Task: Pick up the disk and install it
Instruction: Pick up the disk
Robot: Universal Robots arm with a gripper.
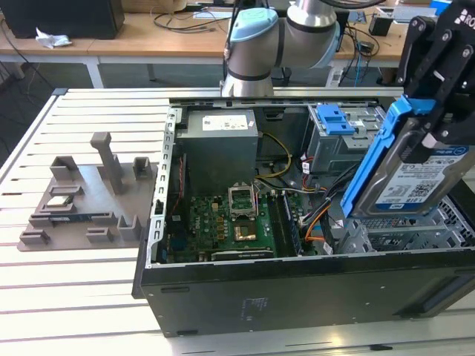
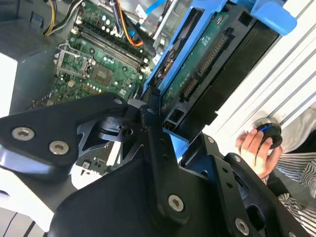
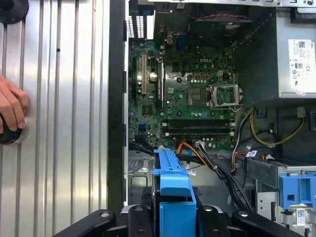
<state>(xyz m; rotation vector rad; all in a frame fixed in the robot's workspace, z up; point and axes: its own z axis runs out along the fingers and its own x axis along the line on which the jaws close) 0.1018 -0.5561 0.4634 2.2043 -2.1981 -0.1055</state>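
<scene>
**Disk held over the open computer case**

My gripper (image 1: 430,122) is clamped on the disk (image 1: 415,174), its black fingers (image 2: 157,129) pinching the blue carrier bracket. The drive hangs tilted on edge above the end of the computer case (image 1: 297,289) at the exterior view's right, label facing that camera. I cannot tell whether its lower edge touches the metalwork beneath it. Just beside it, toward the exterior view's left, sits the blue-handled drive cage (image 1: 334,122). Beyond that are the green motherboard (image 1: 223,222) and the grey power supply box (image 1: 220,144). In the first wrist view the bracket (image 3: 173,192) points at the cables inside the case. On the slatted table (image 3: 64,123), 1 hand (image 3: 11,108) rests on a black knob (image 3: 10,136).
</scene>
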